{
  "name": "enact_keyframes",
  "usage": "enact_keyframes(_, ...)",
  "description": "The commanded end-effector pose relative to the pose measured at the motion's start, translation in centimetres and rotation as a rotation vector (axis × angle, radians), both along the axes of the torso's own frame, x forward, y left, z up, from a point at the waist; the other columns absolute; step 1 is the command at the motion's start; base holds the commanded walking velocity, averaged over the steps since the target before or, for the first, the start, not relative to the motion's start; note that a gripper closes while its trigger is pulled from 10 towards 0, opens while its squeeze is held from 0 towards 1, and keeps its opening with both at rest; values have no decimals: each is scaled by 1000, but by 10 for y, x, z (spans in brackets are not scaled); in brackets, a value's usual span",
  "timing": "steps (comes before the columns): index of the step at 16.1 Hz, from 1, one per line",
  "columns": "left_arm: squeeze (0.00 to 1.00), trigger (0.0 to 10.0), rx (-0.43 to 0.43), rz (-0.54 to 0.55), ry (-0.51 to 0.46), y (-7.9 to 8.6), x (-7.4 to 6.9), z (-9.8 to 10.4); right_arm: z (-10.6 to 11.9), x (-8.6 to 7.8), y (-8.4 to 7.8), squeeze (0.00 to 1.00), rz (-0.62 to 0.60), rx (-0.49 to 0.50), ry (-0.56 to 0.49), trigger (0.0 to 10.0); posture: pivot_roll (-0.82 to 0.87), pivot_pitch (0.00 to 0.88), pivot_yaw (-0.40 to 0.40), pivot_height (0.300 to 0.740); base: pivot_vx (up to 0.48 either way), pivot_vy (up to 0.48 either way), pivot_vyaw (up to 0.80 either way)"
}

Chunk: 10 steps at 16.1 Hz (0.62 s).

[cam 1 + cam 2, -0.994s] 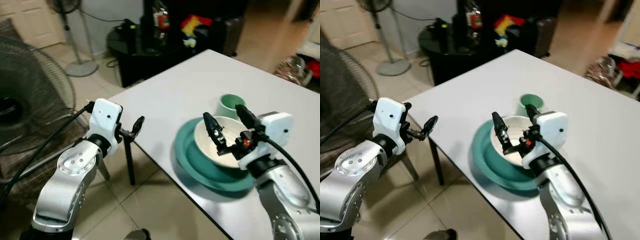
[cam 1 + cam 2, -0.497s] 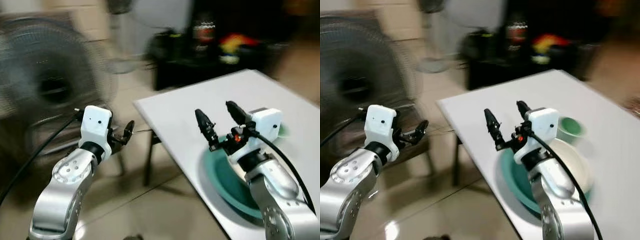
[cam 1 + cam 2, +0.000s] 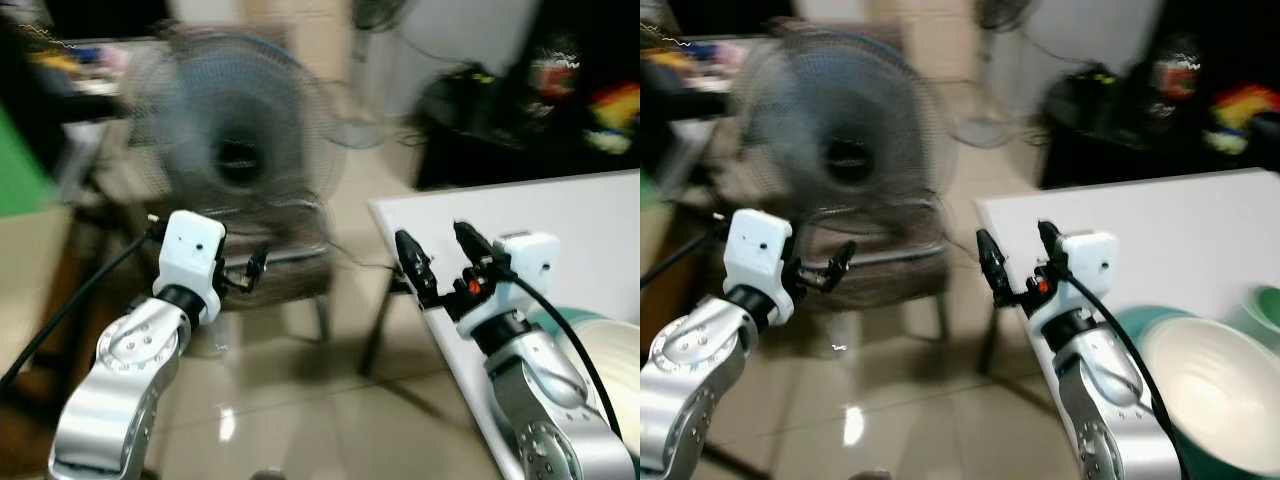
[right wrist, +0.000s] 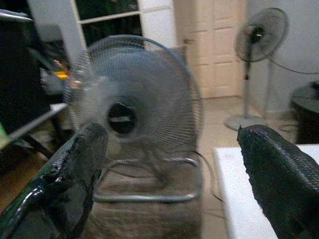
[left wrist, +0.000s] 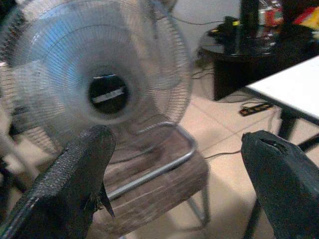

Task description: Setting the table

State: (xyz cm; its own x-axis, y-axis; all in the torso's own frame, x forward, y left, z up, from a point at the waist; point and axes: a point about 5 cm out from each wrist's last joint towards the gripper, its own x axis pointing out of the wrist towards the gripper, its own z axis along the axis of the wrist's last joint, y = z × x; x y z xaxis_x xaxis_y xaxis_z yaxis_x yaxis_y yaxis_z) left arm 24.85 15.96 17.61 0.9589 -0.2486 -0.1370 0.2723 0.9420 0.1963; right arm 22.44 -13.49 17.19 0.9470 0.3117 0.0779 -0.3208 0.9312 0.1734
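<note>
Left eye view. The picture is blurred. The left gripper (image 3: 252, 272) hangs in the air over the tiled floor (image 3: 290, 400), well apart from the white table (image 3: 560, 215); from this angle it cannot be told how far its fingers are spread. The right gripper (image 3: 442, 262) is held by the left edge of the table, fingers spread, nothing between them. A white bowl (image 3: 618, 372) sits in a teal plate (image 3: 553, 322) at the table's near right, partly behind the right forearm. A large floor fan (image 3: 238, 150) stands on a stool (image 3: 285, 275) beyond the left gripper.

Right eye view. The bowl (image 3: 1220, 395) rests inside the plate (image 3: 1137, 322). Just beyond them, at the picture's right edge, a green cup (image 3: 1267, 305) stands on the table (image 3: 1160, 225). The right gripper (image 3: 1020, 262) is near the plate but apart from it, toward the table's corner.

Left wrist view. The two black fingers (image 5: 75, 184) stand wide apart and empty. Between them lie the fan (image 5: 107, 74), the stool's padded seat (image 5: 159, 184) and a corner of the table (image 5: 294, 82).

Right wrist view. The fingers (image 4: 75, 174) are spread wide with nothing gripped. The fan (image 4: 134, 99) and stool (image 4: 149, 199) show between them, a second standing fan (image 4: 259, 37) stands farther back, and the table's edge (image 4: 234, 189) lies beside one finger.
</note>
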Motion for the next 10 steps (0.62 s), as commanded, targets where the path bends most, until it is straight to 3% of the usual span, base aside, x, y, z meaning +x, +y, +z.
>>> enact_keyframes(1, 0, 10000, -8, -15, 22, 0, 4, -2, 3, -4, 2, 835, 8, 16, -8, 10000, 74, 0, 3, 740, 0, 0, 800)
enact_keyframes(2, 0, 10000, -14, -19, 20, -1, 6, -2, 2, -5, 1, 820, 10, 14, -2, 10000, 72, 0, 5, 740, 0, 0, 800)
enact_keyframes(4, 0, 10000, -26, -25, 21, -3, 7, -1, 1, -5, 0, 667, 11, 8, 4, 10000, 71, 0, 1, 740, 0, 0, 800)
enact_keyframes(7, 0, 10000, -32, -29, 22, -4, 8, -2, -1, -3, 2, 573, 26, 8, 17, 10000, 76, 0, -8, 740, 0, 177, 800)
enact_keyframes(9, 0, 10000, -33, -20, 16, -3, 8, -1, -5, -3, 2, 224, 50, -8, 30, 10000, 84, 0, -16, 740, 0, 311, 800)
enact_keyframes(10, 0, 10000, -32, -15, 14, -2, 8, -1, -8, -2, 2, 0, 50, -5, 45, 10000, 91, 0, -21, 740, 0, 311, 0)
